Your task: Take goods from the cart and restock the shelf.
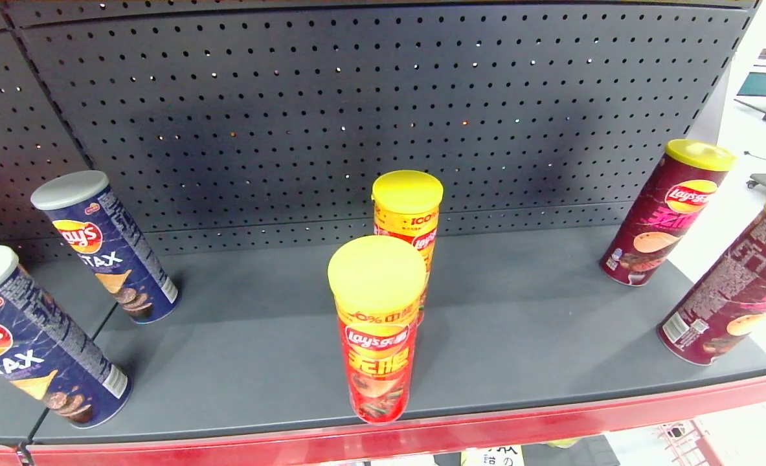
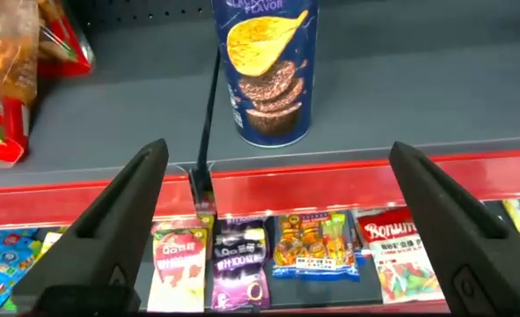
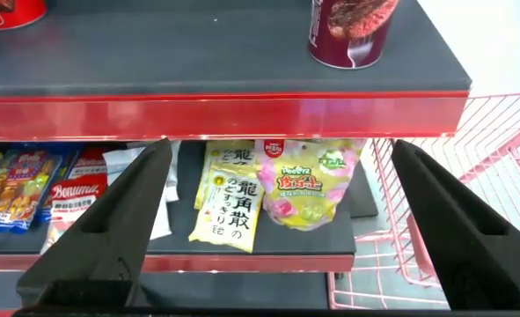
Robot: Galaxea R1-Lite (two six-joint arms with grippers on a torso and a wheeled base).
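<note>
On the grey shelf (image 1: 518, 323) stand two navy chip cans (image 1: 107, 246) at the left, two red cans with yellow lids (image 1: 377, 330) in the middle and two maroon cans (image 1: 667, 213) at the right. My left gripper (image 2: 277, 150) is open and holds nothing, in front of the shelf's red front edge (image 2: 330, 180), just below a navy can (image 2: 268, 70). My right gripper (image 3: 279, 145) is also open and bare, facing the red edge (image 3: 242, 114) under a maroon can (image 3: 347, 31). The pink wire cart (image 3: 497, 176) stands off the shelf's right end.
A lower shelf holds snack bags: candy packs (image 2: 317, 246) before the left gripper, a yellow bag (image 3: 233, 198) and a green-pink bag (image 3: 308, 185) before the right. Red snack bags (image 2: 9, 79) lie at the upper shelf's left end. A perforated back panel (image 1: 357, 97) closes the shelf behind.
</note>
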